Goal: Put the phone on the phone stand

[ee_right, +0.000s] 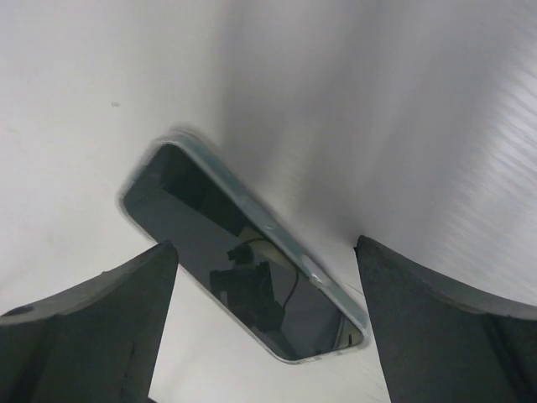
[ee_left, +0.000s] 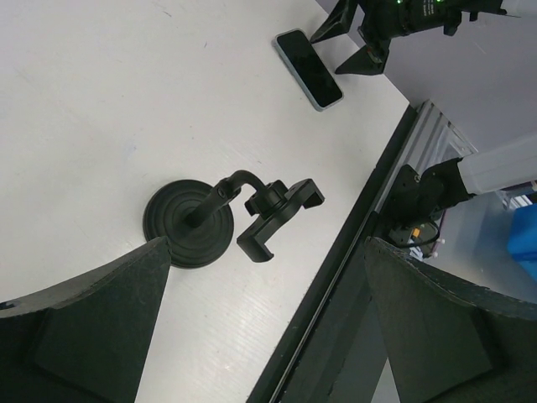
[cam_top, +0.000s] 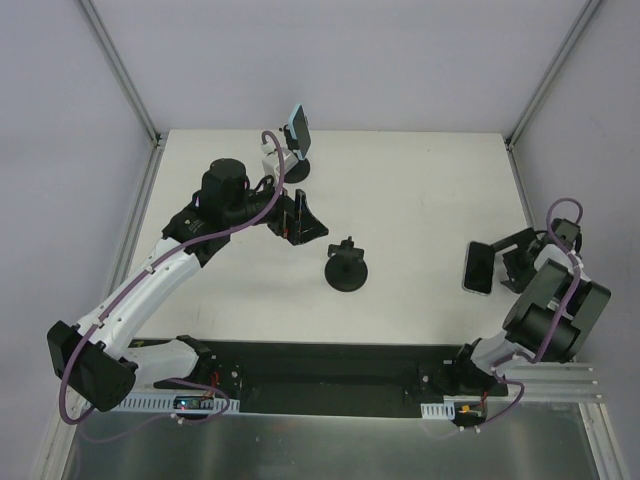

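Observation:
The phone [cam_top: 479, 267] lies flat on the white table at the right, dark screen up, with a pale blue edge. My right gripper [cam_top: 512, 262] is just to its right, open. In the right wrist view the phone [ee_right: 235, 260] lies between and beyond the spread fingers [ee_right: 109, 327], and nothing is held. The black phone stand [cam_top: 347, 270] stands mid-table, its clamp empty. My left gripper [cam_top: 298, 222] hovers up and left of it, open. The left wrist view looks down on the stand [ee_left: 197, 225] and the far phone [ee_left: 309, 69].
A second stand at the back of the table carries a light blue phone [cam_top: 297, 130] upright. The black rail [ee_left: 352, 277] runs along the table's near edge. Grey enclosure walls rise at the left, the back and the right.

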